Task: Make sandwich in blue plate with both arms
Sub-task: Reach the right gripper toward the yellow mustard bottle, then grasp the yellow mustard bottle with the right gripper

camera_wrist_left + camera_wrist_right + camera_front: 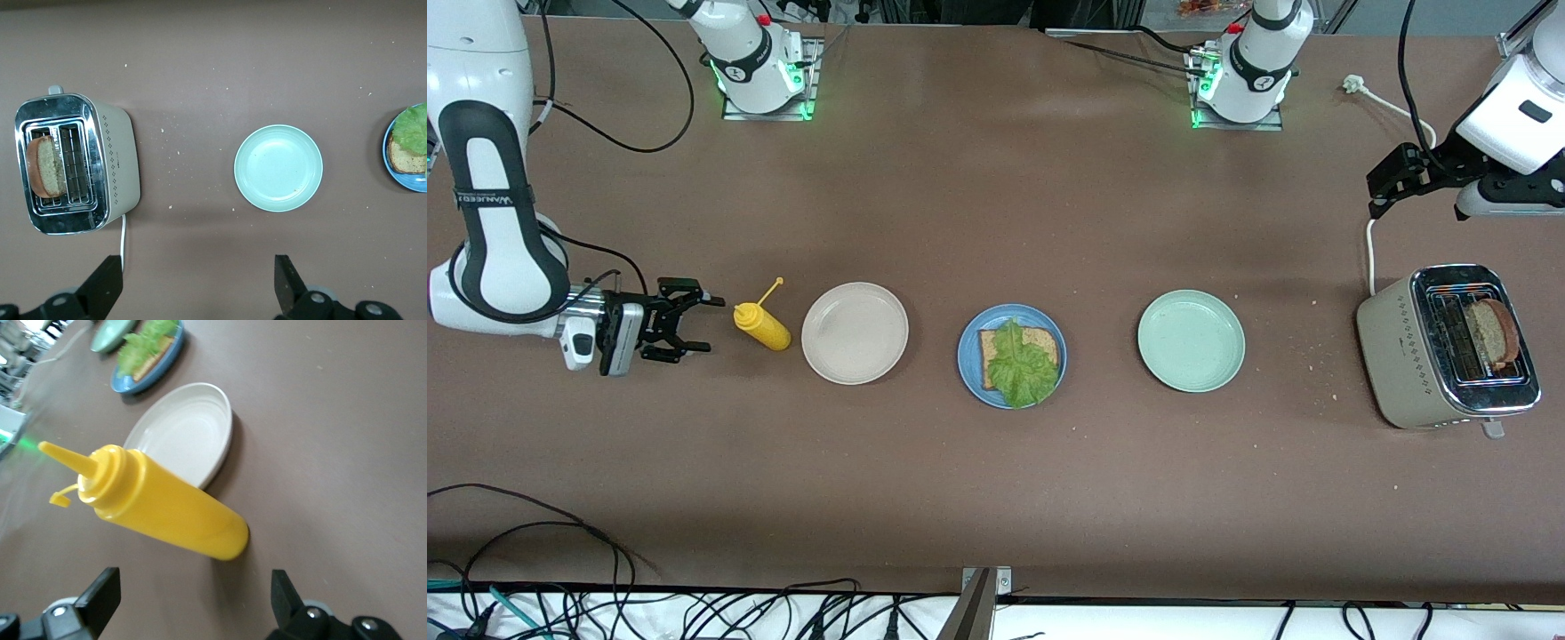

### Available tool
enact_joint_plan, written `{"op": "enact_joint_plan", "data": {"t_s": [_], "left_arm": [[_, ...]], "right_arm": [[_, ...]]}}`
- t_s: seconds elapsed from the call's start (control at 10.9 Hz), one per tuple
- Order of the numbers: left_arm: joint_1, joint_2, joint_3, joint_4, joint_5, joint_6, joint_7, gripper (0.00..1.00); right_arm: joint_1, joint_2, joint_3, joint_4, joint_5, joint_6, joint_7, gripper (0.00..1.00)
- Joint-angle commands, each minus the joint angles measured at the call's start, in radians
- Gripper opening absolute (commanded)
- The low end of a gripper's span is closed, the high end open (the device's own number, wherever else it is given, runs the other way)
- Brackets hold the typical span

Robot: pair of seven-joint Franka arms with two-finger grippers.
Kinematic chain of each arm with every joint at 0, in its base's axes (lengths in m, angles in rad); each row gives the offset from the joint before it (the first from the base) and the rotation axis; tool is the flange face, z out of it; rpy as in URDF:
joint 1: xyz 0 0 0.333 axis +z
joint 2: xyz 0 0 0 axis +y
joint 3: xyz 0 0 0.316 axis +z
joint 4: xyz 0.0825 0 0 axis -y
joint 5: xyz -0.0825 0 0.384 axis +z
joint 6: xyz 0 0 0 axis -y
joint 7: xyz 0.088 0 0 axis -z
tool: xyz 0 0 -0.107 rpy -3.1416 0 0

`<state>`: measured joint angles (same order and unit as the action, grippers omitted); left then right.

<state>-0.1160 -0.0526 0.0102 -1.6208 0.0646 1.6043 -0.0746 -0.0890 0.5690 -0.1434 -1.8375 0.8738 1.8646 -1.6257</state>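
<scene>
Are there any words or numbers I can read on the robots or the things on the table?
"WANJEED", or close to it; the letters are small and I am not sure of them: on the dark band of the right arm.
Small round marks on the two robot bases: too small to read.
Tiny print on the side of the toaster: too small to read.
Mustard bottle and plates: no words.

1. The yellow bottle (762, 326) is standing right in front of the right hand (694, 324), blocking its way toward the beige plate (855, 332).
2. The toaster (1449, 348) is sitting under the left hand (1383, 188), with bare surface (996, 204) lying open toward the bases.
</scene>
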Motion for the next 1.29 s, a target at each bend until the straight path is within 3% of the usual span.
{"op": "enact_joint_plan", "data": {"t_s": [0.0,0.55,0.92,1.1,1.2], "left_arm": [[0.004,0.01,-0.004,0.025,-0.016,-0.02,-0.005,1.0],[0.004,0.01,-0.003,0.025,-0.016,-0.02,-0.005,1.0],[0.004,0.01,-0.004,0.025,-0.016,-0.018,-0.005,1.0],[0.002,0.01,-0.004,0.025,-0.016,-0.018,-0.005,1.0],[0.002,0.01,-0.004,0.025,-0.016,-0.02,-0.005,1.0]], "right_arm": [[-0.011,0.058,0.012,0.032,0.103,-0.111,-0.175,1.0],[-0.011,0.147,0.013,0.122,0.223,-0.212,-0.327,0.94],[-0.011,0.175,0.015,0.121,0.237,-0.232,-0.384,0.9],[-0.011,0.18,0.015,0.121,0.238,-0.269,-0.41,0.78],[-0.011,0.181,0.015,0.122,0.238,-0.271,-0.411,0.65]]}}
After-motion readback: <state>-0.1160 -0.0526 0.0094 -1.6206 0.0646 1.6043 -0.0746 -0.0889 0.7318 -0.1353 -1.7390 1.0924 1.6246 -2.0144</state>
